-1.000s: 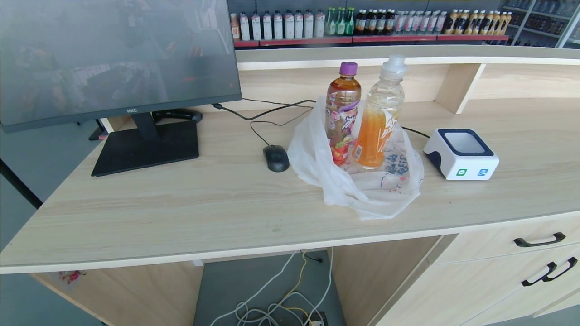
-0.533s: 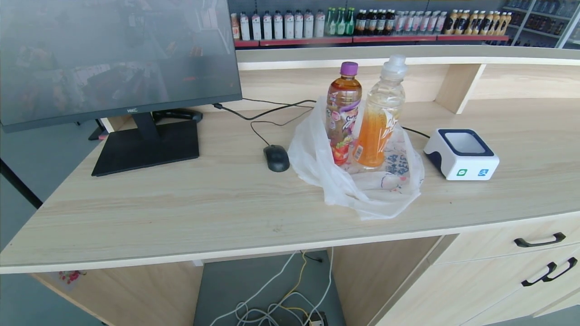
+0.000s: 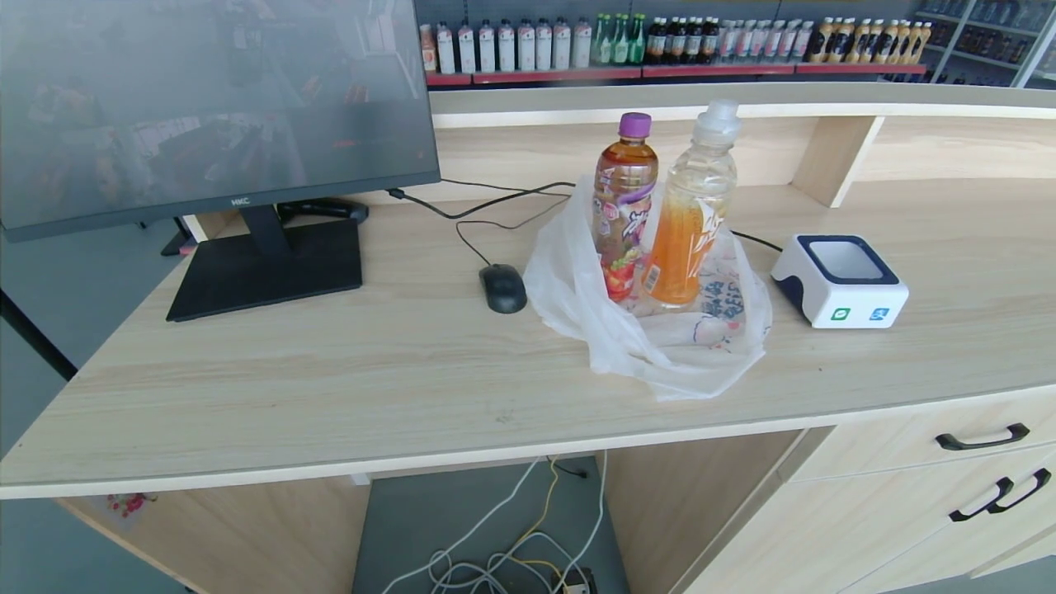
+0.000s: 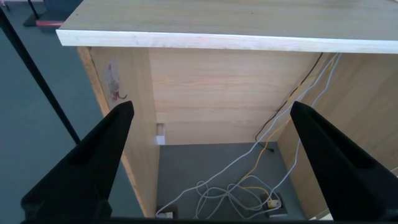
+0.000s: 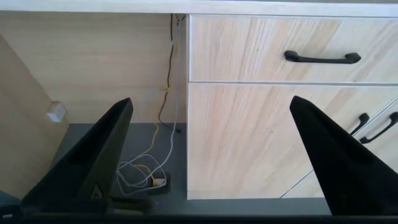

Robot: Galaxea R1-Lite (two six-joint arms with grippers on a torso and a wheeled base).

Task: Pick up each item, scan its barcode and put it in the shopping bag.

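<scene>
A pale wood shop worktop seen from above, with a white plastic shopping bag sitting right of centre, about midway between the back and front edges. Two drink bottles stand upright inside the open bag, touching each other: a purple-capped bottle of amber tea on the left and a clear-capped bottle of orange drink on the right. Just beside the bag, toward the right edge, sits a small white and navy barcode scanner, window facing up. A black mouse lies just left of the bag, and a dark monitor stands at the back left corner. Both arms are held high, above the front edge of the worktop: the left gripper faces the open kneehole with loose cables on the floor, its fingers spread wide and holding nothing; the right gripper faces the drawer fronts, likewise spread wide and holding nothing. With both bottles bagged, the task looks finished or very nearly so – the step in hand seems to be resting after the last placement. Any further move would call for bringing an arm in over the front edge before reaching for another item, keeping wide of the upright bottles
</scene>
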